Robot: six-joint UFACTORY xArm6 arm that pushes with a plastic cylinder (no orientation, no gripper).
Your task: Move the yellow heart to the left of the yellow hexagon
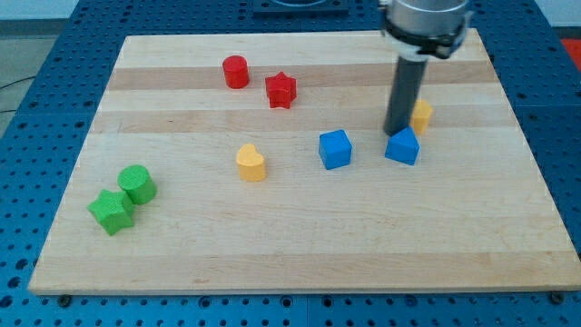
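Eight blocks were counted on the wooden board [300,245]: two red, two green, two blue and two yellow. The red cylinder [236,72] and red star [281,90] sat near the top edge, just apart. The green cylinder [137,183] and green star [112,211] touched each other near the bottom-left corner. The blue cube [335,149] lay near the board's middle; a second blue block [402,146], of a wedge-like shape not clearly made out, lay to its right.

The yellow heart [251,163] stood alone left of centre, well apart from the yellow hexagon [421,114], which lay toward the right edge. The hexagon was mostly in view beside the rod, so its shape could be made out from what showed.

The arm carried no claw, only the rod. My tip [397,133] stood just behind the second blue block and just left of the hexagon; contact with either could not be determined. The arm's upper part was cut off at the view's top.

Open board lay along the whole bottom edge and between the heart and the blue cube.
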